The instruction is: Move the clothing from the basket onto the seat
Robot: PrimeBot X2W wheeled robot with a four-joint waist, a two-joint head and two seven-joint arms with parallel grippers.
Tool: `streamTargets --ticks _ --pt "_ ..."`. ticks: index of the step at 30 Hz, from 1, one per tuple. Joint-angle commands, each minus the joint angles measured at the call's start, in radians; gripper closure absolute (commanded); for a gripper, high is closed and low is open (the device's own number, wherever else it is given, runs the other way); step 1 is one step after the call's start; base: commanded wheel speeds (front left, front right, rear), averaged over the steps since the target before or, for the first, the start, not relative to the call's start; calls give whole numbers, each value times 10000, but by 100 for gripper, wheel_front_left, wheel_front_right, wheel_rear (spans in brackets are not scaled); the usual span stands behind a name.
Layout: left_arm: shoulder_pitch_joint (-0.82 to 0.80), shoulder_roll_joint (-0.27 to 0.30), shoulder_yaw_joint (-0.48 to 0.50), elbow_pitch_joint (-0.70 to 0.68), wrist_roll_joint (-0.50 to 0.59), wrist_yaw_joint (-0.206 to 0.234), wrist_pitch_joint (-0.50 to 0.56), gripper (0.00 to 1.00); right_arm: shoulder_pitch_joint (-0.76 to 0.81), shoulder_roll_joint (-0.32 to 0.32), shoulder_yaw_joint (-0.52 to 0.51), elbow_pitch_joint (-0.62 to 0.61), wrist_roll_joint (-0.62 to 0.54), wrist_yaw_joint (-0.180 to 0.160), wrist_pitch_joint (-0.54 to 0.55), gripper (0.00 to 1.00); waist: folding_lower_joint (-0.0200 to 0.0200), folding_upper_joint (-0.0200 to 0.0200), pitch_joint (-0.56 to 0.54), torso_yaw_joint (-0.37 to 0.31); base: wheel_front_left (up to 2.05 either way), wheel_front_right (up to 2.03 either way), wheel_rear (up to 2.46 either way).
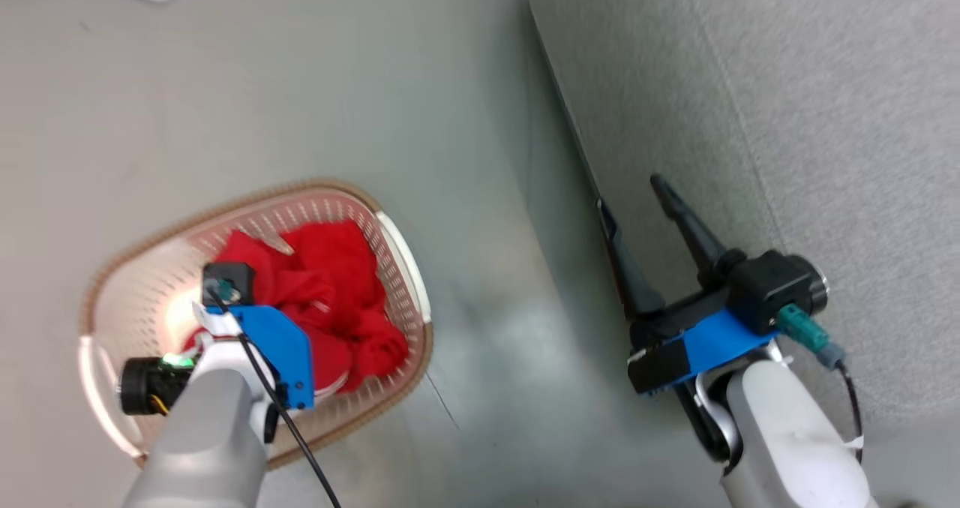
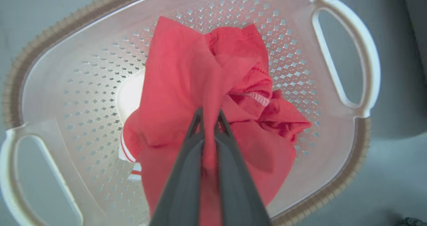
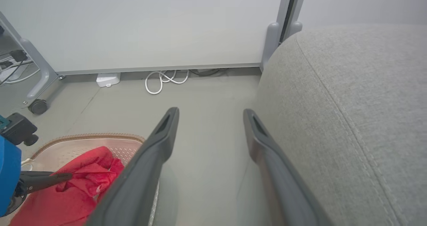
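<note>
**Now for the lift: clothing [image 2: 186, 79] gripped in the basket [image 2: 83, 85]**

The left pincer [image 2: 210, 114] is clamped on a fold of the red heap, which lies inside the basket at 8 o'clock in the head view. The right pincer [image 1: 628, 193] hangs spread and empty at 4 o'clock, beside the seat [image 1: 825, 80]. The grasp looks made. The next move calls for a lift clear of the basket, then a carry towards 2 o'clock.
</note>
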Motion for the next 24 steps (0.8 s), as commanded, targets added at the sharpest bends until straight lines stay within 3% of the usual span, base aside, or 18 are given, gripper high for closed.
streamTargets --ticks 1,9,12,18,24 --pt "180 -184 -118 27 -37 -148 -189 100 264 -32 63 234 -108 1 -31 0 0 0 -1770 663 0 0 0" --pt "577 -638 -735 -331 -552 -1004 -689 100 1065 -37 147 990 -124 1 297 0 0 0 -4272 1551 0 0 0" --pt "825 -664 -1484 -1166 -1410 -1132 -614 100 1343 -34 157 1088 -59 1 414 0 0 0 -4985 1751 0 0 0" --pt "1062 -644 -3297 -3421 -3297 -1146 -324 100 1902 -34 127 1079 40 1 660 0 0 0 -6027 2005 0 0 0" --pt "504 -647 -4431 -4864 -4209 -596 -162 100 2193 -32 161 863 24 1 895 0 0 0 -6454 2100 0 0 0"
